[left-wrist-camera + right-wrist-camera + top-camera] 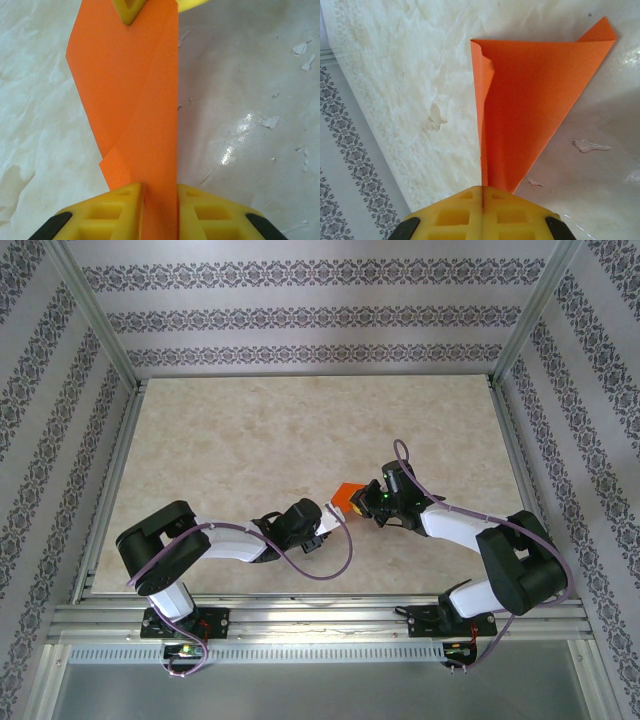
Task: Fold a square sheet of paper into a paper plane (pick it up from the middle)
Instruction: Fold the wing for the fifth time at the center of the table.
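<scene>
Our left gripper (160, 192) is open around, and our right gripper (482, 192) pinches, the folded orange sheet (132, 100). It looks light and floppy, so we'd grip near the creases.

We are holding our left arm (225, 540) and right arm (455, 525) bent inward, the two nearly meeting head on. Our left gripper (160, 212) is around the paper (130, 100), jaws slightly apart; our right gripper (482, 197) is pinching it fully closed.

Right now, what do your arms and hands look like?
Left arm and right arm: white links, black joints, a purple cable looping along each. Left hand and right hand: yellow fingers moulded with square and triangular recesses, black behind.
</scene>
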You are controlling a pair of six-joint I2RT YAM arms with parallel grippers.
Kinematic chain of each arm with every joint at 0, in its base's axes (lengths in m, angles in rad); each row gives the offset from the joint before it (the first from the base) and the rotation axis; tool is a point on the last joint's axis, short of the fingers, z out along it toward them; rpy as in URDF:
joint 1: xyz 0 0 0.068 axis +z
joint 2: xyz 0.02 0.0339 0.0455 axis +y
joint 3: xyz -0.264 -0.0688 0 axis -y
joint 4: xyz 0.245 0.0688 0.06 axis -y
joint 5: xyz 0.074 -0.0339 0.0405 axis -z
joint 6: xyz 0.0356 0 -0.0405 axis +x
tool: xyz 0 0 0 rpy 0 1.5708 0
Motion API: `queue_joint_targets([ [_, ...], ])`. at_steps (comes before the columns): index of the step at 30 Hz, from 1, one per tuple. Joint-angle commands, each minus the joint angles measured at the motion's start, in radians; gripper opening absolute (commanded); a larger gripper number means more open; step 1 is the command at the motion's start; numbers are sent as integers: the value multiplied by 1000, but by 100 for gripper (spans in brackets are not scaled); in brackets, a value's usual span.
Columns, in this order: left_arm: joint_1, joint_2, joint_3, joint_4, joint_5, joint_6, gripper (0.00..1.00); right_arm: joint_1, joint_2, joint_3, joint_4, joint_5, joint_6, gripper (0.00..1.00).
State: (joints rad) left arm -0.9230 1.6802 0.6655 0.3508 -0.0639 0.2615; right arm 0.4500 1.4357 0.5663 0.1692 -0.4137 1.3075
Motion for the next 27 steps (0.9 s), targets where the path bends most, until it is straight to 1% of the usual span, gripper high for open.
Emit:
queue_joint_targets([
  [1,-12,-20,-6,31,13,-13,24,10,12,-9,11,-14,9,0],
  [6,-11,-13,0,27,15,-5,23,10,17,-11,17,-19,8,0],
  [9,-12,-17,-2,35,1,-12,17,10,19,-14,17,-17,7,0],
  [11,-12,-22,-7,45,7,-8,11,10,20,-16,19,-17,7,0],
  [14,-12,-21,-1,35,15,-19,4,10,13,-15,15,-15,3,0],
  [16,-11,-17,7,21,25,-24,2,10,5,-16,10,-14,-3,0],
  [18,-11,-13,23,-10,27,-45,1,10,-8,-16,2,-11,-9,11],
  [19,-11,-11,34,-34,35,-54,1,9,-16,-17,-7,-7,-13,20],
  [21,-11,-5,52,-69,52,-72,1,8,-35,-17,-23,4,-31,25],
  [23,-11,-2,63,-90,56,-115,1,6,-62,-20,-53,14,-53,37],
  [26,-10,9,63,-90,84,-175,2,-1,-112,-37,-92,42,-75,41],
  [27,-10,12,62,-93,94,-199,2,-5,-131,-50,-101,56,-77,44],
])
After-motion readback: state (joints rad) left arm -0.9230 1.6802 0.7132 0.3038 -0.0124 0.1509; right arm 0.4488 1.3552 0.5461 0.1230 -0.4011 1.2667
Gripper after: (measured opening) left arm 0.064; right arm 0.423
